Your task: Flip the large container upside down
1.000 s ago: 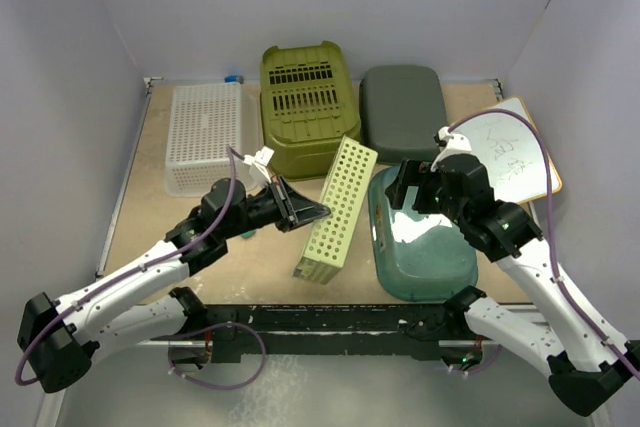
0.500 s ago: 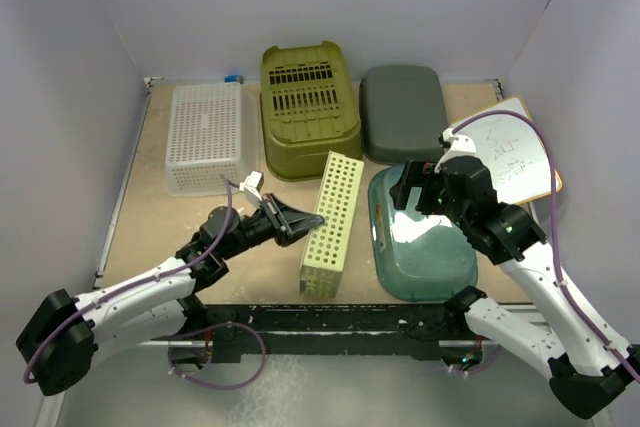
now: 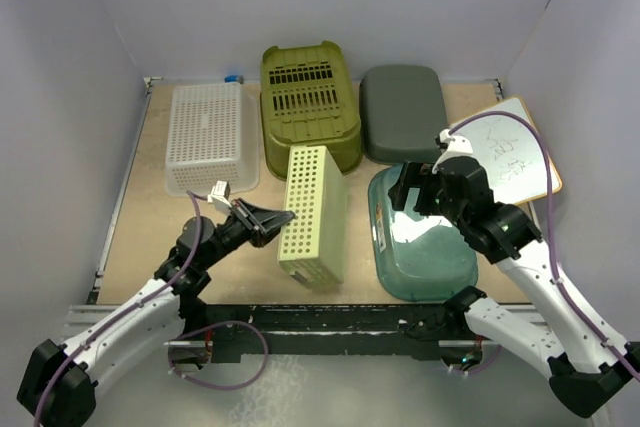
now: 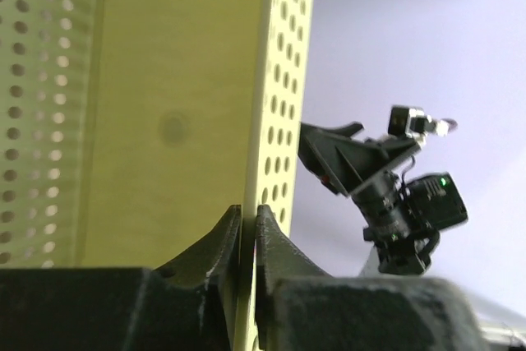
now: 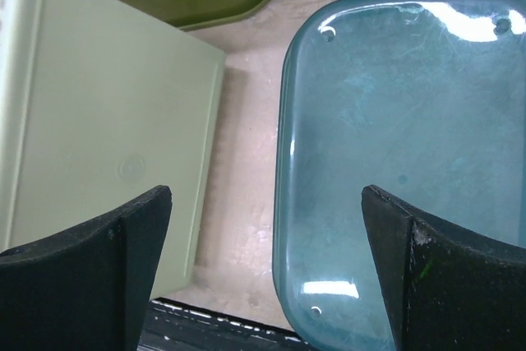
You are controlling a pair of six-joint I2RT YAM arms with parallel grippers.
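Note:
The large container is a pale green perforated box [image 3: 313, 212] at the table's middle. Its flat bottom now faces up and toward the right, as the right wrist view [image 5: 107, 121] shows. My left gripper [image 3: 283, 217] is shut on its left perforated wall. In the left wrist view the fingers [image 4: 222, 240] pinch that wall, with the box's inside [image 4: 164, 121] to the left of it. My right gripper [image 3: 412, 187] is open and empty, hovering over the teal tub.
An upturned teal tub [image 3: 420, 237] lies right of the box. Behind stand a white mesh basket [image 3: 205, 137], an upturned olive basket [image 3: 305, 107] and a dark grey tub [image 3: 402, 112]. A whiteboard [image 3: 510, 152] lies at the right.
My left arm has drawn back to the left and low. The box has tipped over from lying on its side, so its bottom now faces up and toward the right. The right arm has barely moved.

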